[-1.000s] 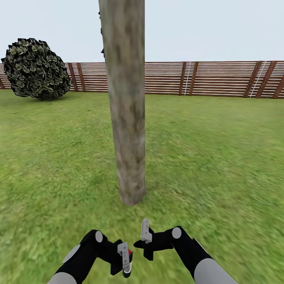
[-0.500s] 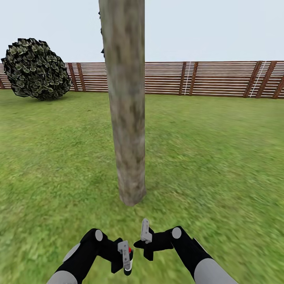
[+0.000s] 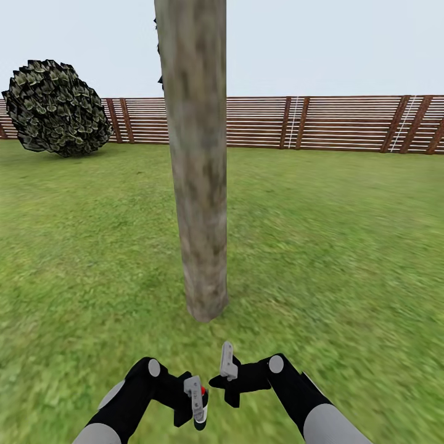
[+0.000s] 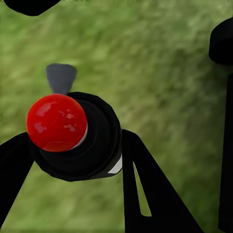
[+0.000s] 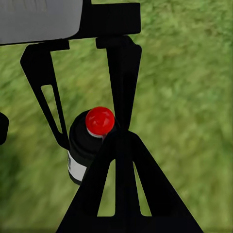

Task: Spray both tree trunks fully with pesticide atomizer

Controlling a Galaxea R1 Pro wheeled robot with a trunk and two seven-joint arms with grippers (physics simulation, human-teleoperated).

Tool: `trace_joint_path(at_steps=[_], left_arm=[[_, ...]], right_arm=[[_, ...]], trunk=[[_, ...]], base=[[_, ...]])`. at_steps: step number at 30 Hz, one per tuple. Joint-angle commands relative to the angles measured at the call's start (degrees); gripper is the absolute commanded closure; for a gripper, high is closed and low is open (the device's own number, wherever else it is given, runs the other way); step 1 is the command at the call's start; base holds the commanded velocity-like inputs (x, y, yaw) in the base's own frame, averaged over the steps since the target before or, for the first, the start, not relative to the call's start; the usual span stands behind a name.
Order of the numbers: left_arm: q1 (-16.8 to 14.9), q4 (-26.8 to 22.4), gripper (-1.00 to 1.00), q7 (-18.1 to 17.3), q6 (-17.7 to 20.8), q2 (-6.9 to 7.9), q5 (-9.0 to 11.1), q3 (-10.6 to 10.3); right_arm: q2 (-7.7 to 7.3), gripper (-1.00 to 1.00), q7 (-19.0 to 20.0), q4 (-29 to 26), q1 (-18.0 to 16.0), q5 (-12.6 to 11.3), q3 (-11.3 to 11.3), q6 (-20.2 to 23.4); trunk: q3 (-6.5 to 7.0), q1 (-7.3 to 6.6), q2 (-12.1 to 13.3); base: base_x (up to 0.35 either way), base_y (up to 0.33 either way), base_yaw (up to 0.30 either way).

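At lower centre of the head view, the left gripper (image 3: 196,404) is clamped on the pesticide atomizer (image 4: 80,138), red dot up. The right gripper (image 3: 227,364) is beside it; whether its fingers are spread cannot be told. The tree trunk (image 3: 197,185) rises directly ahead from the lawn (image 3: 345,246). A round bush (image 3: 55,108) sits upper left against the fence (image 3: 345,123).

Head view faces trunk (image 3: 196,185); wrist views (close) share atomizer (image 4: 77,138)

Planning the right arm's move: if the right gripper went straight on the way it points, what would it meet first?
Probably the atomizer held in the left gripper, which sits just past the right gripper; depth is unclear.
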Motion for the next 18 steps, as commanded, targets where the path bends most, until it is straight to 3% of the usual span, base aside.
trace_joint_path(at_steps=[1,10,14,18], left_arm=[[0.00,0.00,1.00,-0.01,-0.03,0.00,0.02,0.01],[0.00,0.00,1.00,0.01,-0.07,-0.08,0.30,0.03],[0.00,0.00,1.00,0.00,-0.17,0.05,3.60,-0.08],[0.00,0.02,1.00,-0.03,-0.24,0.08,4.50,-0.13]], right_arm=[[0.00,1.00,0.00,0.00,0.00,0.00,-0.01,0.00],[0.00,1.00,0.00,0.00,0.00,0.00,-0.02,0.00],[0.00,1.00,0.00,0.00,0.00,0.00,-0.02,0.00],[0.00,1.00,0.00,0.00,0.00,0.00,0.00,0.00]], trunk=[[0.00,0.00,0.00],[0.00,0.00,0.00],[0.00,0.00,0.00],[0.00,0.00,0.00]], base=[[0.000,0.000,0.000],[0.000,0.000,0.000],[0.000,0.000,0.000],[0.000,0.000,0.000]])
